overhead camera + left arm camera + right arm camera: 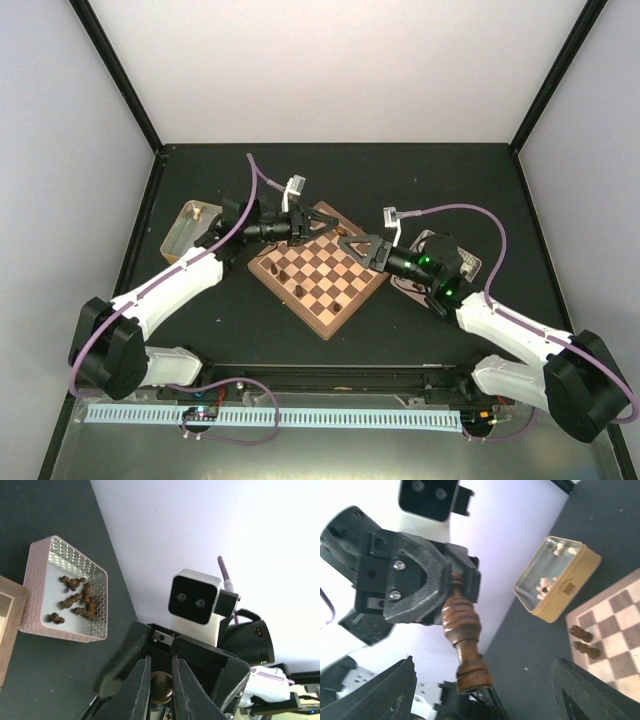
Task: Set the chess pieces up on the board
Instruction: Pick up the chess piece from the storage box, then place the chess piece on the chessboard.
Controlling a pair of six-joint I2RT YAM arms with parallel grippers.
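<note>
One chess piece [463, 630] in left claw [454, 581]

Left tool [161, 667] pinches a dark brown chess piece [161, 689] between closed fingers [142, 680]. On the dark worktop [45, 510], a pink tray [35, 595] holds more chess pieces [80, 600], just beside the board [7, 625].

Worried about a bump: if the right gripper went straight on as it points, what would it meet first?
Probably the dark chess piece that the left gripper clamps, just ahead; depth is unclear.
</note>
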